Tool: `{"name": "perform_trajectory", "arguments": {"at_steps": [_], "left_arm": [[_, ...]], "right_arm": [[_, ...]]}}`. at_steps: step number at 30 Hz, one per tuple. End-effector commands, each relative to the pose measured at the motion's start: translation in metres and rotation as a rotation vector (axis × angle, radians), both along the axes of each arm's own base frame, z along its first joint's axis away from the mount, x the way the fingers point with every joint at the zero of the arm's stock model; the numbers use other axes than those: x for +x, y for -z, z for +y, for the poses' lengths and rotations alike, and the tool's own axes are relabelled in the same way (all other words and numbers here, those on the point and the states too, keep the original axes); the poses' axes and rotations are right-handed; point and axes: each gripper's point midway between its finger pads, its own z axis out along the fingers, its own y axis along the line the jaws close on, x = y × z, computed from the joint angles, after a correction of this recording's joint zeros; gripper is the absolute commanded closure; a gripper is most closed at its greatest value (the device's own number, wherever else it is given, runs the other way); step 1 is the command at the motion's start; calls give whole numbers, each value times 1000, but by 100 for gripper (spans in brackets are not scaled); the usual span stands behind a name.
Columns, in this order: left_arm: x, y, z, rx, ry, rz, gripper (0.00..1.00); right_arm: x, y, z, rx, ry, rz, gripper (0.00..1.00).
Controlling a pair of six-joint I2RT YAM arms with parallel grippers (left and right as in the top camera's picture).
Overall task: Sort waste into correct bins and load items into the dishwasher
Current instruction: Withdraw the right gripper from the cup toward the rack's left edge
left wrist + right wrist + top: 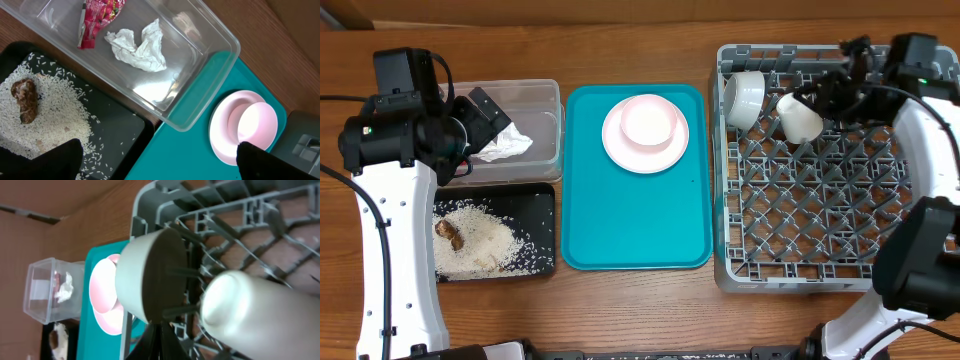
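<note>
Gripper, right (pixel 160 339), mine: fingers seemingly closed together, empty, beside the small pale cup (pixel 260 315) tilted among pegs of the large grey lattice dish rack (pixel 147 205). Risk: my backing out may knock the cup into the small grey-white bowl (pixel 150 275). My left gripper (pixel 160 152): spread wide, empty, over the clear rectangular plastic tub (pixel 165 92).

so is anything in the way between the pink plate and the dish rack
Nothing visible: only bare teal tray separates the pink plate from the dish rack. Inside, the grey-white bowl and cup fill the nearest corner.
</note>
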Motion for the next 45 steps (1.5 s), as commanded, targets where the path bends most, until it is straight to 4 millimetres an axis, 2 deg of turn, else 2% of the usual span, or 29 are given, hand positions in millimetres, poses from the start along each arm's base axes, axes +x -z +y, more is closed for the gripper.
{"name": "perform_trajectory", "arguments": {"at_steps": [1,6,7,9,14,20,25,29,33,37,38,41,45], "left_arm": [[2,1,1,5,16,3,0],[2,1,1,6,16,2,0],[2,1,1,6,17,2,0],[2,1,1,6,17,2,0],[2,1,1,5,16,3,0],[2,1,1,5,16,3,0],[2,1,1,6,17,3,0],[2,1,1,5,16,3,0],[2,1,1,6,16,2,0],[2,1,1,6,17,3,0],[2,1,1,6,17,3,0],[2,1,1,6,16,3,0],[2,1,1,5,16,3,0]], "right_arm": [[11,-7,5,-129,39,-30,96],[15,9,-5,-309,127,13,96],[12,15,-16,-366,191,53,96],[8,20,-23,-404,216,83,96],[2,26,-38,-477,253,120,96],[-7,31,-44,-514,267,162,96],[-19,37,-58,-552,356,241,96],[-19,25,-44,-484,319,230,96],[-22,-4,-16,-341,241,196,94],[-36,-36,14,-222,125,146,89],[-46,-43,22,-221,90,147,86],[-64,-44,34,-243,34,175,80],[-81,-33,51,-308,-25,234,74]]}}
